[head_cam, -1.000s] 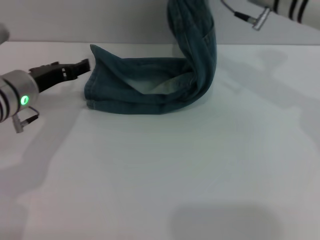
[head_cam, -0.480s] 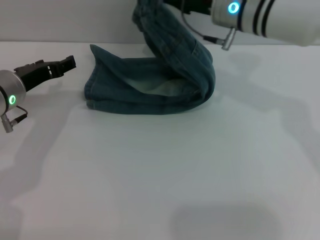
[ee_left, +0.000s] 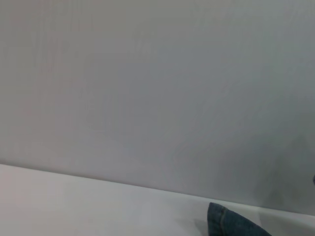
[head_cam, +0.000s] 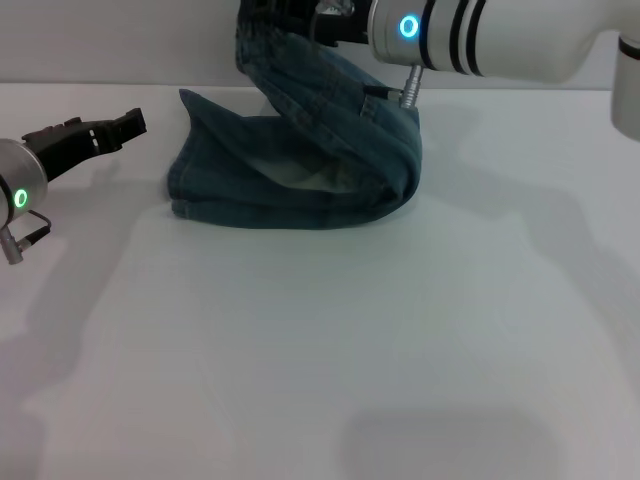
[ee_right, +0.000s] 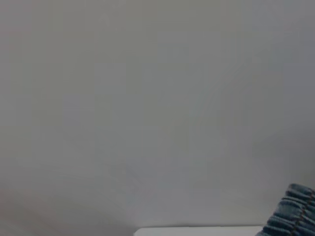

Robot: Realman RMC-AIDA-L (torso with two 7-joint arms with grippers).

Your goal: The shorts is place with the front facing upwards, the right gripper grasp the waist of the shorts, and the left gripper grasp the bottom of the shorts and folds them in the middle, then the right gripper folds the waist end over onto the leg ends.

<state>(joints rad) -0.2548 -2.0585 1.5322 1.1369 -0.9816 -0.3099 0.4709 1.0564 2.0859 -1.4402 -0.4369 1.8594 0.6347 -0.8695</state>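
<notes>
The right gripper (head_cam: 318,22) is clamped on the waist (head_cam: 262,22) of the shorts (head_cam: 300,160), holding it up over the folded legs on the white table (head_cam: 350,340). The left gripper (head_cam: 132,122) sits apart from the leg ends (head_cam: 185,165), fingers spread, holding nothing

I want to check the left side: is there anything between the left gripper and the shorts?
Nothing: in the head view only bare white table separates the left gripper from the shorts.
</notes>
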